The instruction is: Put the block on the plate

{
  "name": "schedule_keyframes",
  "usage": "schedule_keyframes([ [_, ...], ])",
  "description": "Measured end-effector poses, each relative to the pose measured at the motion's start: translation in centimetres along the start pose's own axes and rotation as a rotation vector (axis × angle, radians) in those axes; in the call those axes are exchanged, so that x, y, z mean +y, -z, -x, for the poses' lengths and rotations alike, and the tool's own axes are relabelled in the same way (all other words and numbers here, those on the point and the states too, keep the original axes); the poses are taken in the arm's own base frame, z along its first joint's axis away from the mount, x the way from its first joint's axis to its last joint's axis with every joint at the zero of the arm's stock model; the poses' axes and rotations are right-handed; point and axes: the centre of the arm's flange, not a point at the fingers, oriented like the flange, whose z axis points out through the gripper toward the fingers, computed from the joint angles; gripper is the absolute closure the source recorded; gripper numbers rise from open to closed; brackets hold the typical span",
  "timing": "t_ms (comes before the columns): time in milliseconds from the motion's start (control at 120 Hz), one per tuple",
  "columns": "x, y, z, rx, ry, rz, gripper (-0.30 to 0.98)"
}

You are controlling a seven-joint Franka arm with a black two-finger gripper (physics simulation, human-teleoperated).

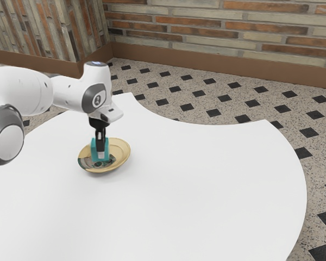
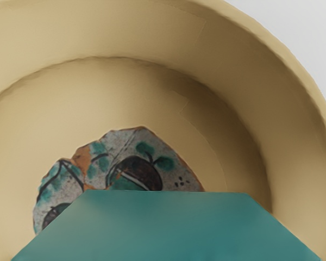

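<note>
In the exterior view my gripper [image 1: 101, 153] points straight down over the plate [image 1: 123, 148], with one dark finger across the near face of the teal block [image 1: 94, 149]. It is shut on the block, whose far side is hidden. The block is upright within the plate's outline, low over its patterned part; whether its underside touches the plate cannot be told. In the wrist view the teal block [image 2: 165, 228] covers part of the painted patch in the middle of the tan plate [image 2: 152, 32].
The white table [image 1: 195, 190] extends around the plate and has a curved cut-out edge at the back. Beyond it lie a speckled floor with dark tiles and a brick wall. The arm comes in from the exterior view's left.
</note>
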Motion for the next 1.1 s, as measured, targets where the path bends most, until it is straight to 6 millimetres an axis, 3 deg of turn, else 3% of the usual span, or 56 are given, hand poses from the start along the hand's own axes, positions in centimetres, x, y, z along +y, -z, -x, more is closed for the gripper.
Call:
schedule_keyframes([
  [175,-0.1,-1.2,-0.4,-0.005,-0.001,0.007,0.19],
  [267,-0.2,-0.5,-0.2,0.004,0.002,-0.001,0.12],
  [500,1.1,7.2,1.4,0.066,0.015,-0.047,0.04],
  [617,3.2,11.3,1.4,0.080,0.008,-0.031,0.02],
  [767,7.1,17.9,1.3,0.116,-0.021,-0.046,0.01],
  [958,9.8,22.4,2.6,0.137,-0.028,-0.051,0.00],
  [1100,10.7,23.8,3.1,0.142,-0.029,-0.050,0.00],
])
